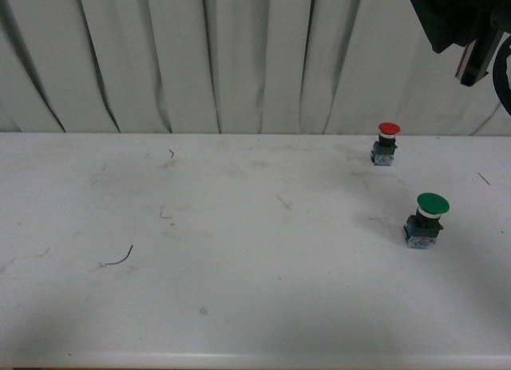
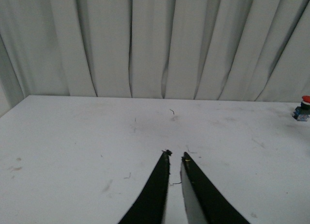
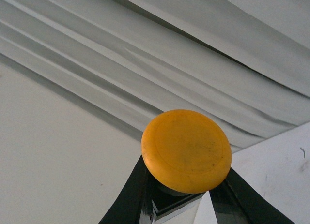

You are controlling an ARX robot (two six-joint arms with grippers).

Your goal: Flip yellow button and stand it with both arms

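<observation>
In the right wrist view the yellow button (image 3: 186,150) fills the middle, its round yellow-orange cap facing the camera, its black collar below it. My right gripper (image 3: 186,185) is shut on the yellow button, one black finger on each side. The view is tilted, with curtain behind and a corner of the table. In the front view only part of the right arm (image 1: 463,22) shows, high at the top right, above the table; the button is out of view there. My left gripper (image 2: 175,158) is shut and empty, well above the white table (image 2: 72,137).
A red-capped button (image 1: 387,142) stands at the back right of the table, also showing in the left wrist view (image 2: 303,108). A green-capped button (image 1: 427,220) stands nearer on the right. A pleated white curtain (image 1: 239,50) hangs behind. Thin dark scraps (image 1: 120,258) lie on the left.
</observation>
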